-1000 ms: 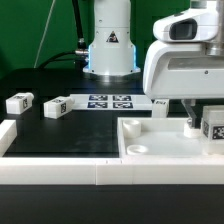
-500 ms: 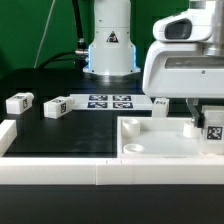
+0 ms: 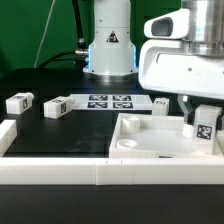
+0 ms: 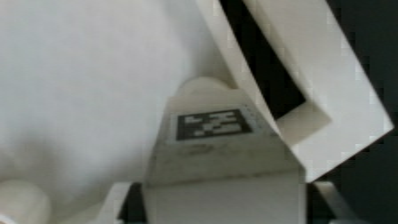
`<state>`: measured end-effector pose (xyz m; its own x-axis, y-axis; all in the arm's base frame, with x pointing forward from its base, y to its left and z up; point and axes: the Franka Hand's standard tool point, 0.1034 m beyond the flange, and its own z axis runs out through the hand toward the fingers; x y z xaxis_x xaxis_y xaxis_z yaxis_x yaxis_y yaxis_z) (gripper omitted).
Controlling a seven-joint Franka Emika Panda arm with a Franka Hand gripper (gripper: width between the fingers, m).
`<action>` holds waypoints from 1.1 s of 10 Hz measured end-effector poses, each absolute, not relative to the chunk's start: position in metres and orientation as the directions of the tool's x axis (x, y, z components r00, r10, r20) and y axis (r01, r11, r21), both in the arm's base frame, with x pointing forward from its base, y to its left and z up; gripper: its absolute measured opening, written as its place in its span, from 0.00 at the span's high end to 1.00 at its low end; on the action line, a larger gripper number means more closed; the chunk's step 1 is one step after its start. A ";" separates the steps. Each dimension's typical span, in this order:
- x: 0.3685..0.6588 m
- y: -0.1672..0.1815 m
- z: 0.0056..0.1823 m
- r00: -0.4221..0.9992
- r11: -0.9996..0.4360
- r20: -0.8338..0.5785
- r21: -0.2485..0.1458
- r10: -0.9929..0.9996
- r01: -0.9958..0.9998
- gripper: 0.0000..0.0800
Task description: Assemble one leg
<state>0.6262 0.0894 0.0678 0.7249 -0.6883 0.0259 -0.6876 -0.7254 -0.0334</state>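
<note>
The fingers (image 3: pixel 203 128) are clenched on 1 stubby white plastic leg with a black-and-white tag (image 3: pixel 204 129), standing in a corner of the large white square tray-like piece (image 3: pixel 150 143), being turned.

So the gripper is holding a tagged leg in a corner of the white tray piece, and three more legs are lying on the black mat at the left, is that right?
Not quite: the exterior view shows two legs, not three, on the black mat at the left, and a third behind the tray piece. The rest holds: the gripper holds a tagged leg in a corner of the white tray piece.
</note>
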 end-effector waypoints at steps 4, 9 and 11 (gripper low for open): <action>0.624 0.074 0.069 0.512 -0.513 0.053 -0.011 -0.858 -0.858 0.60; 0.623 0.069 0.069 0.486 -0.487 0.058 -0.003 -0.872 -0.874 0.27; 0.623 0.069 0.069 0.486 -0.487 0.058 -0.003 -0.872 -0.874 0.19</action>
<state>0.6228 0.0695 0.0689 0.4857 -0.8722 0.0579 -0.8736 -0.4867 -0.0028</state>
